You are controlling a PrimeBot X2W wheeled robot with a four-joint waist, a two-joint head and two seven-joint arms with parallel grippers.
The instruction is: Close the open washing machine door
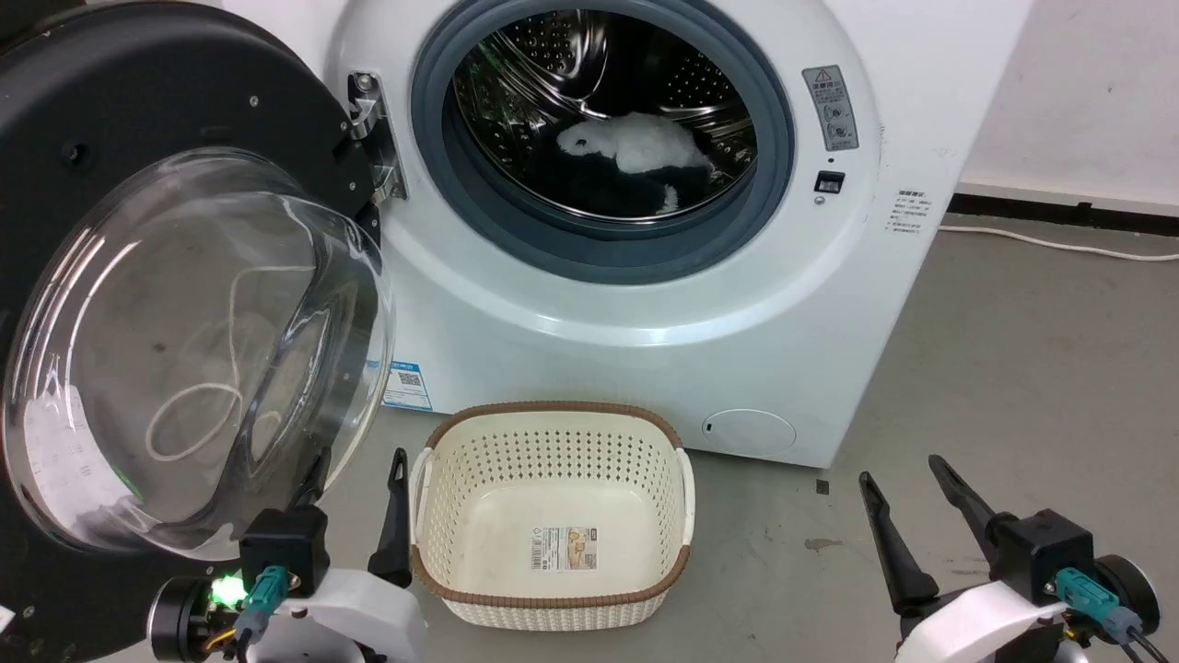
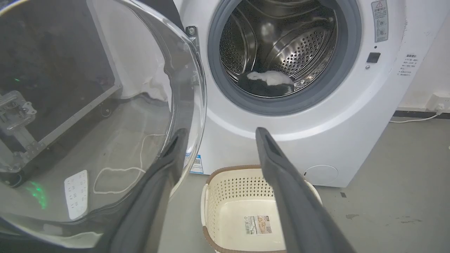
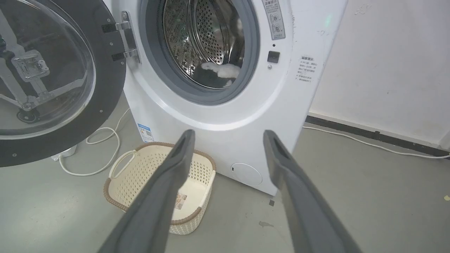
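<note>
Head view: the washing machine door (image 1: 138,120) stands swung wide at my left, and my left hand (image 1: 359,465) is open just below its glass bowl. Left wrist view: one finger overlaps the bowl's edge, contact unclear; I judge the black rim the better place to push, sweeping toward the drum. Right wrist view: my right hand (image 3: 228,133) is open, well apart from the door.

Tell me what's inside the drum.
A white item lies on a dark item at the drum bottom. The grey ring hides the near floor.
</note>
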